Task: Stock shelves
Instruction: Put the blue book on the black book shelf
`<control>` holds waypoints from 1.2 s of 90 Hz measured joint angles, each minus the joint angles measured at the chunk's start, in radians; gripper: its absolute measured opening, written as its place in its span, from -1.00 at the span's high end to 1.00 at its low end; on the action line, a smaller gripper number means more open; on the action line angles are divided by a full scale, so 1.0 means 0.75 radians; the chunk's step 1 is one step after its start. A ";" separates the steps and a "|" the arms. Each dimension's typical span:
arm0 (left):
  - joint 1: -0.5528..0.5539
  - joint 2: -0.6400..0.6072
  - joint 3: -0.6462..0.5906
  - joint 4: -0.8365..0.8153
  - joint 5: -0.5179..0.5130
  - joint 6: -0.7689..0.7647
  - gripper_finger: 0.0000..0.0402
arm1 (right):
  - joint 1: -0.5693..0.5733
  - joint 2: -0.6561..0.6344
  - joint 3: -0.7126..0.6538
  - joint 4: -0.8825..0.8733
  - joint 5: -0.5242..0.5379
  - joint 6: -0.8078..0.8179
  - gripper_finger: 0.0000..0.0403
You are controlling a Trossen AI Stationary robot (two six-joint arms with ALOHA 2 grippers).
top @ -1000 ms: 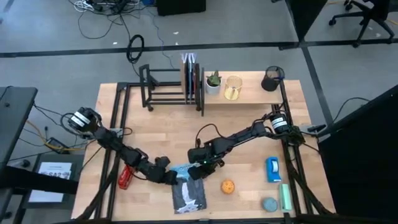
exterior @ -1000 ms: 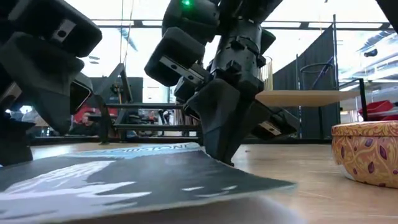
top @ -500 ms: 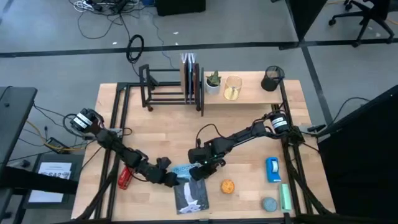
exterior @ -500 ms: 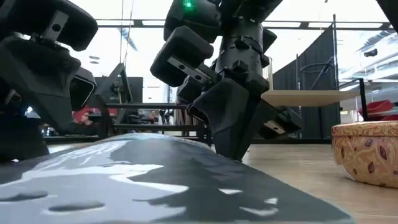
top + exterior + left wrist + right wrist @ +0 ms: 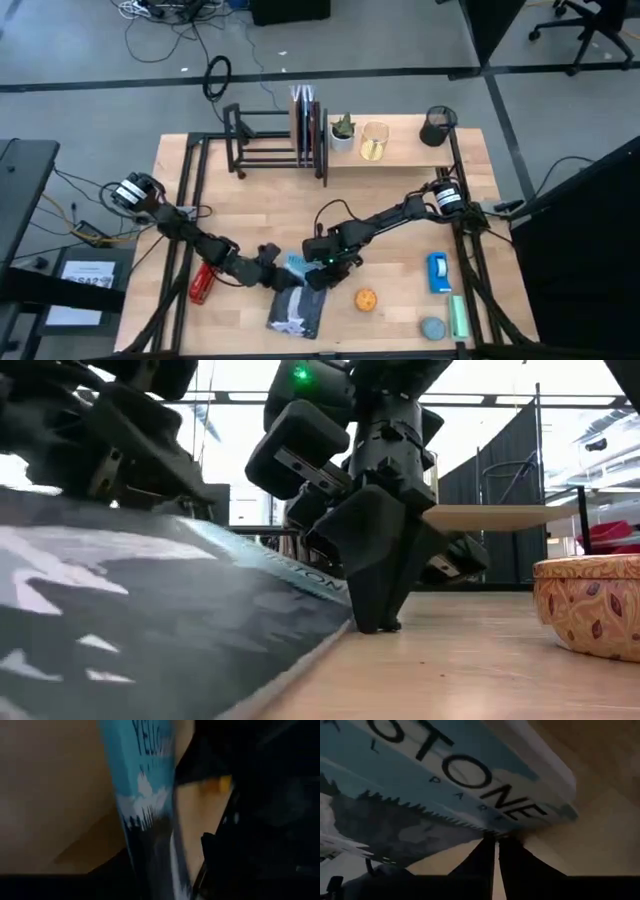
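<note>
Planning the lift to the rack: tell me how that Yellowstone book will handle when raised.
The book looks stiff: in the low view it tilts up as one flat slab. Its glossy cover may be slippery. The left end effector lifts one side; the right end effector props its edge, so it could slide.

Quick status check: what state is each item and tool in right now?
Book: tilted up on one edge, not flat on the table.
Left tool: at the book's raised edge; grip can't be seen.
Right tool: tips nearly together, down on the table against the book's edge.
Black rack: a few books upright at its right end.
Wooden shelf: plant, gold cup, black cup standing.
</note>
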 joint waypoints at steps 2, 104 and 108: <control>-0.001 0.000 -0.001 0.001 0.016 0.003 0.22 | 0.000 0.000 0.000 -0.001 -0.001 0.000 1.00; -0.042 -0.067 0.007 -0.231 0.043 -0.047 0.98 | -0.013 -0.097 -0.006 -0.108 0.065 -0.006 1.00; -0.053 -0.118 0.030 -0.318 -0.031 -0.047 0.98 | -0.012 -0.149 -0.005 -0.172 0.096 -0.029 1.00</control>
